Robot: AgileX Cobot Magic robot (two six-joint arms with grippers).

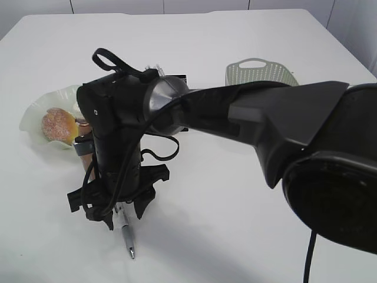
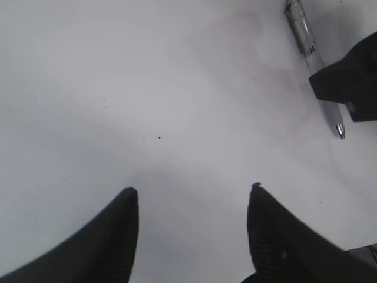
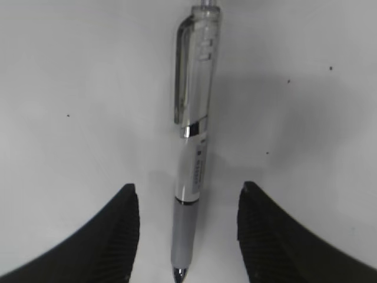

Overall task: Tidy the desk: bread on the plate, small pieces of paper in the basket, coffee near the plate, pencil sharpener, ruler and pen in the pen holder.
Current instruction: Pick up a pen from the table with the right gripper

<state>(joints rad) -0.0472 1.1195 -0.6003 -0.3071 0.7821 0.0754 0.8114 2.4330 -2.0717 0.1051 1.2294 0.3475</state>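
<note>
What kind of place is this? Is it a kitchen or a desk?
It looks most like a plain white desk set up for a tidying exercise, probably in a lab. A pen lies on it, a bun sits on a green glass plate, and a small plastic basket stands at the back.

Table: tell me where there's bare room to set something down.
Free: the far table beyond the basket, the near-left corner, and the white stretch between the pen and the right arm. Crowded: around the plate with the bread, where the right pincer straddles the pen.
</note>
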